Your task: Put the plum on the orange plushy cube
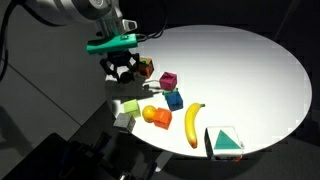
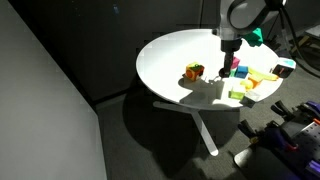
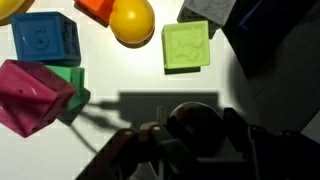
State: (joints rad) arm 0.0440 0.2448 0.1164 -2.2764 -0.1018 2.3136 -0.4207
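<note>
My gripper is shut on the plum, a dark round fruit held between the jaws above the white table. In the first exterior view the gripper hangs over the table's edge region. The orange plushy cube, with red and green patches, sits on the table a short way beside the gripper. It is out of the wrist view.
Below the gripper lie a magenta cube, a blue cube, a yellow-orange ball, a light green cube and a grey cube. A banana and a green-white box lie near the table edge.
</note>
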